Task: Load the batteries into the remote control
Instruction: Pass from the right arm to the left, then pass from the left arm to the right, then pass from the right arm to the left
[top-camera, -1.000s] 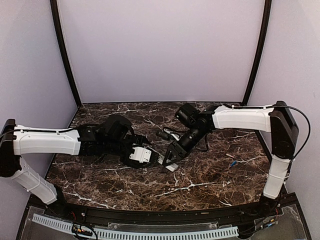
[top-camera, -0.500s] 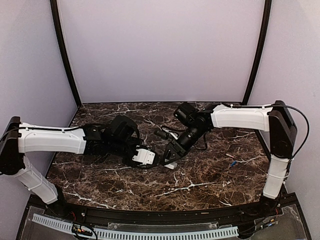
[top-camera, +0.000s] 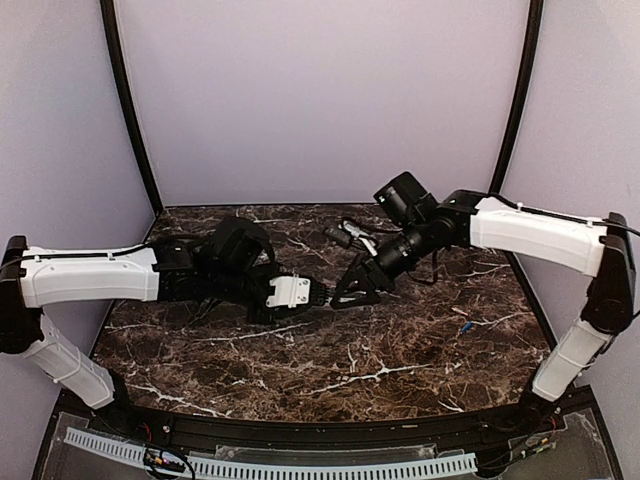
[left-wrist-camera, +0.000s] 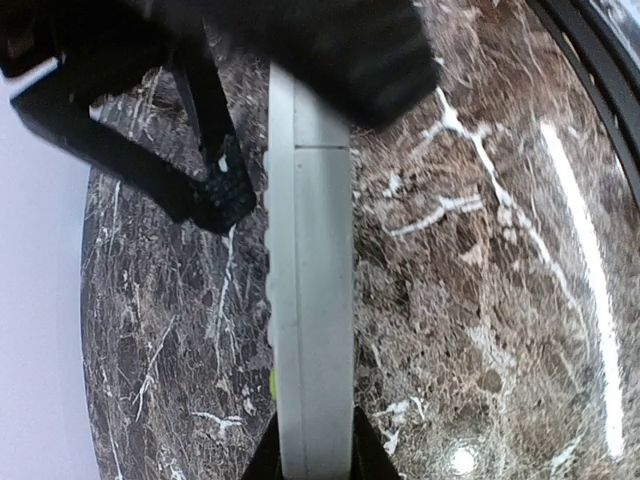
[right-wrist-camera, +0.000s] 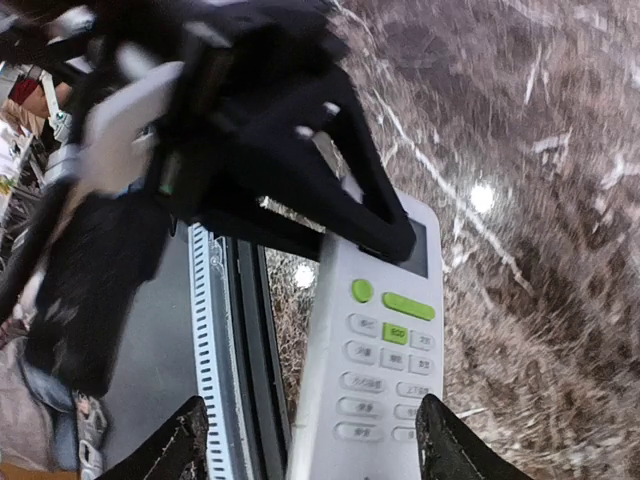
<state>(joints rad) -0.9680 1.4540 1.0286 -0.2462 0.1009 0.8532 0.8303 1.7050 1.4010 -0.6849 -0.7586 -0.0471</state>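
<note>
The remote control (right-wrist-camera: 375, 360), white with grey and green buttons, hangs above the marble table between the two arms. My left gripper (left-wrist-camera: 310, 465) is shut on its display end, and the left wrist view shows the remote (left-wrist-camera: 310, 300) edge-on between the jaws. My right gripper (right-wrist-camera: 318, 445) is open, with its fingertips (right-wrist-camera: 452, 445) standing either side of the button end. From above, the left gripper (top-camera: 316, 297) and right gripper (top-camera: 346, 296) meet tip to tip at the table's middle. One battery (top-camera: 466, 325) with blue on it lies on the table at the right.
The dark marble table (top-camera: 330, 370) ends at a black front rail (top-camera: 300, 432), with a white slotted strip (top-camera: 270, 465) below it. Purple walls close off the back and both sides. Cables loop over the right wrist (top-camera: 350, 232).
My left gripper has closed on the remote. The right gripper's jaws have widened, and the right arm has swung up and outward. Both grippers now sit farther from the front edge.
</note>
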